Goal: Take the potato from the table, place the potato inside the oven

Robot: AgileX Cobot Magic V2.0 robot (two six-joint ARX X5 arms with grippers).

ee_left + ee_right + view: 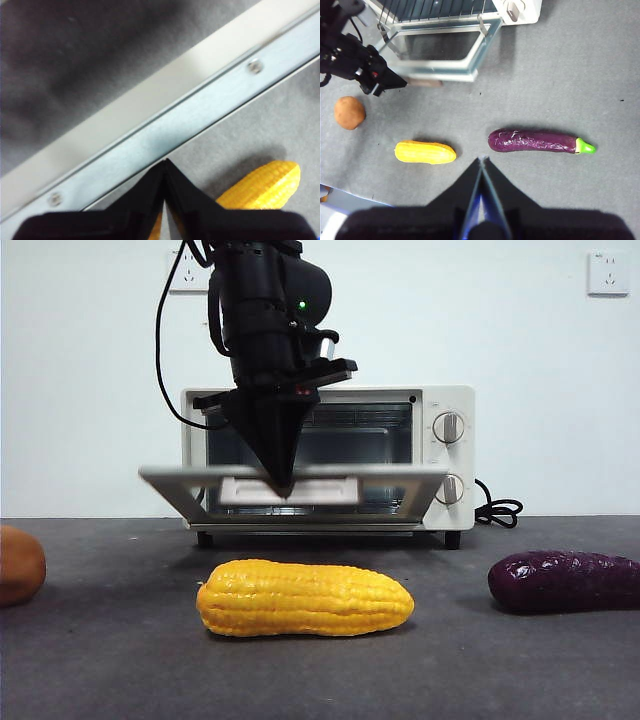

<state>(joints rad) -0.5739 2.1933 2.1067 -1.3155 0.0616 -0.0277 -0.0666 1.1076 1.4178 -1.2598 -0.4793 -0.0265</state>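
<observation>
**Oven door partly down; potato not yet picked up**

Step in hand: opening the oven [330,455]. The door [290,480] hangs partly folded out, still tilted up, glass face up. Left gripper [284,485] sits at the door's front lip, right by the beige handle [290,492]; its jaws are clenched to a point, nothing between them. Left wrist view shows the jaw tips against the door's metal frame strip [200,107], tabletop below. Whether the tips actually touch the door, cannot tell.

Right gripper [482,162] waits high above the near edge of the tabletop, jaws pressed together, empty.

Potato [349,112] lies on the tabletop [570,75], well apart from the oven, out toward the left edge as the front camera sees it; about half of it shows there. Untouched. Corn cob [305,597] lies in front of the oven, between potato and eggplant [540,141].

Judgement: the door isn't open far enough yet. Next move calls for the left arm to push the door further down, then lift clear of it, spread its jaws, cross to the potato and come down over it. The left arm is the nearer one. The rounded skin may roll under a one-sided pinch. The corn lies near the carry path.

Surface: dark grey, matte, faintly mottled, flat. Room: plain white wall behind, two wall sockets up high, black cord [497,510] coiled beside the oven.
</observation>
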